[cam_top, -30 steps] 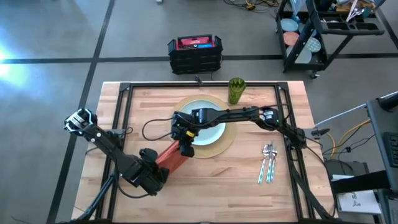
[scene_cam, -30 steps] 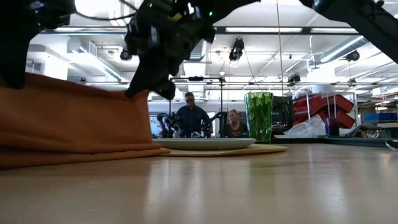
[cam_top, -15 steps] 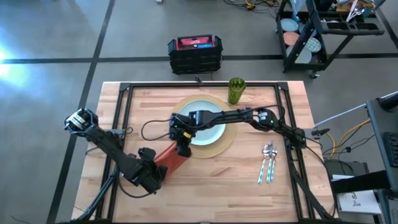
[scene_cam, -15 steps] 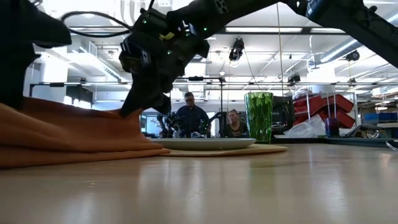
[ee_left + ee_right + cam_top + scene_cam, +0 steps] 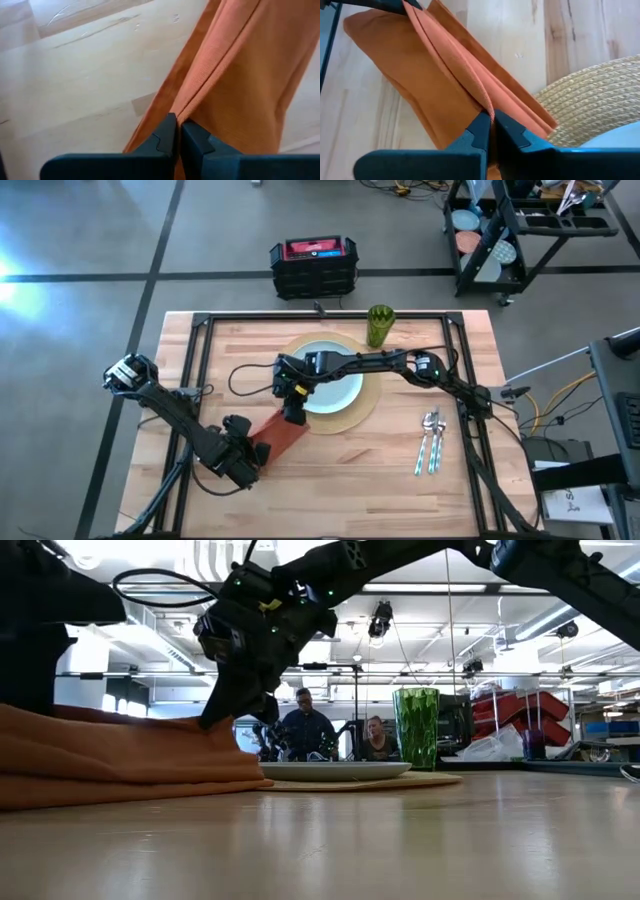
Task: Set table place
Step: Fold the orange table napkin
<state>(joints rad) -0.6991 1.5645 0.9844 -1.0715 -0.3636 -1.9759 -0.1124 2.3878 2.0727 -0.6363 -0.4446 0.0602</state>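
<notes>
The orange napkin (image 5: pixel 277 434) lies on the table (image 5: pixel 350 480), just left of and in front of the round tan placemat (image 5: pixel 366 411), which bears the pale plate (image 5: pixel 330 388). My left gripper (image 5: pixel 254 448) is shut on the napkin's near left end. My right gripper (image 5: pixel 292 416) is shut on its far right end, by the placemat's rim. The green cup (image 5: pixel 379 325) stands behind the placemat. The silver cutlery (image 5: pixel 430 442) lies on the table at the right. My left gripper pinches a raised fold of the napkin (image 5: pixel 186 111) between its two fingertips, at the cloth's near left end. The fold runs away from the fingers as a ridge, and the cloth beside it lies on the table. My right gripper pinches the same raised fold (image 5: pixel 486 106) at the napkin's end beside the placemat, coming from above. In the low view the ridge (image 5: pixel 150 725) sags a little between the grippers, and the napkin's lower layers (image 5: pixel 130 785) rest on the table.
A black frame (image 5: pixel 330 318) runs along the table's edges. A black crate (image 5: pixel 313 266) stands on the floor behind the table, and a black cart (image 5: pixel 530 230) stands at the far right. People sit in the room beyond (image 5: pixel 305 730). Bare wood lies between the placemat and the cutlery.
Both grippers have come down with the napkin. Its held ridge stands lower above the table than a second ago, and the cloth has flattened. My right gripper has also shifted a little toward the table's far left. Both have stayed shut on the fold.
</notes>
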